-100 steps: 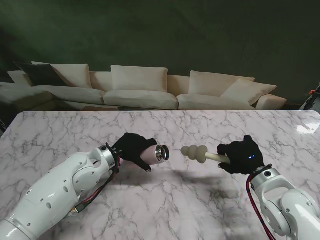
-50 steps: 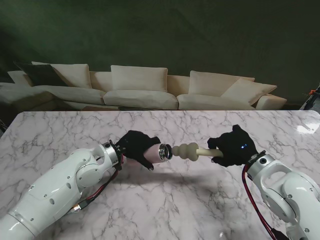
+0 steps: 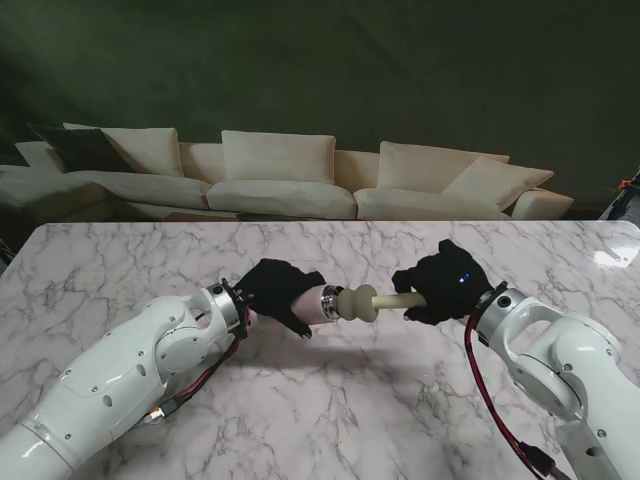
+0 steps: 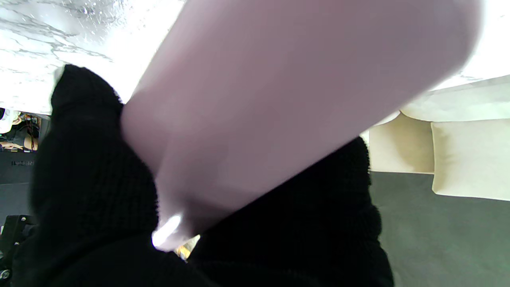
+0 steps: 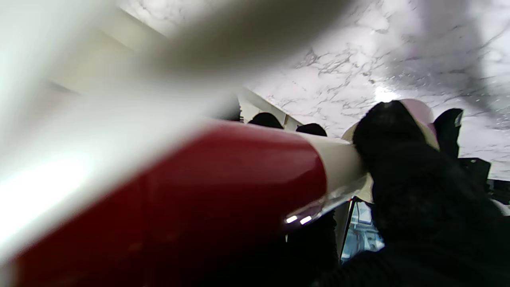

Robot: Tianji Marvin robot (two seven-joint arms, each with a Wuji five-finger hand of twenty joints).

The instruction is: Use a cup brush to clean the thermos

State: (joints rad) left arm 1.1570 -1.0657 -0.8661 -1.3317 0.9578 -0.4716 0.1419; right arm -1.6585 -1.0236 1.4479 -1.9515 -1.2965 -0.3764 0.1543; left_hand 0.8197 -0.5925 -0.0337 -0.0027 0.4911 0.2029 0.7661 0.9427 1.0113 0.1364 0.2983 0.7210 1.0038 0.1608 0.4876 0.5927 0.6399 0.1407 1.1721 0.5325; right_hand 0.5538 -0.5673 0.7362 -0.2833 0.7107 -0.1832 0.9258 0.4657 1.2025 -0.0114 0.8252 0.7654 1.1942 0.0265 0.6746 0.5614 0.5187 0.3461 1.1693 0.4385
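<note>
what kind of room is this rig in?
Probably a living room or lounge-style demo space: a long cream sofa with cushions stands behind the marble-topped table, against a dark green wall.

A living-room-like setting is shown, most likely a home lounge or a staged one. A long cream sofa (image 3: 300, 185) with large loose cushions (image 3: 278, 156) is set along the far side, with one dark cushion (image 3: 82, 148) at its far left end. A plain dark green wall (image 3: 320, 70) is seen behind it. The near part is taken up by a white marble-patterned table (image 3: 380, 400).
</note>
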